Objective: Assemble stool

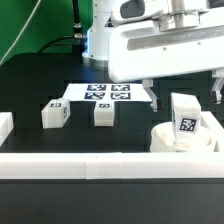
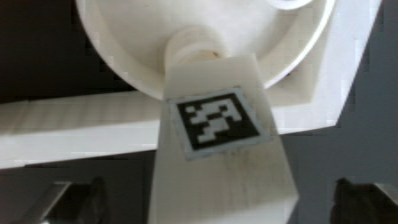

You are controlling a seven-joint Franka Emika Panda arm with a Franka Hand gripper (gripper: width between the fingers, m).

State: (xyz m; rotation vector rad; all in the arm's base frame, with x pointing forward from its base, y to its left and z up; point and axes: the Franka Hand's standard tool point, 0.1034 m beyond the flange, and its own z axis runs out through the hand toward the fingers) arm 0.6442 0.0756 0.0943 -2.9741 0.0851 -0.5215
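Observation:
The round white seat (image 1: 170, 138) lies at the exterior view's right, against the front rail. One blocky white leg (image 1: 185, 122) with a black-and-white tag stands upright on it, its foot in the seat (image 2: 160, 45). My gripper (image 1: 185, 94) hangs just above that leg with a finger on either side. In the wrist view the leg (image 2: 214, 130) runs between my dark fingertips (image 2: 71, 200), and a gap shows on each side of it, so the gripper (image 2: 217, 205) is open and holds nothing. Two more legs (image 1: 55, 114) (image 1: 104, 113) stand loose on the black table.
The marker board (image 1: 105, 93) lies flat behind the two loose legs. A long white rail (image 1: 90, 166) runs along the front edge, and a short white piece (image 1: 5, 126) sits at the exterior view's left. The arm's base stands at the back.

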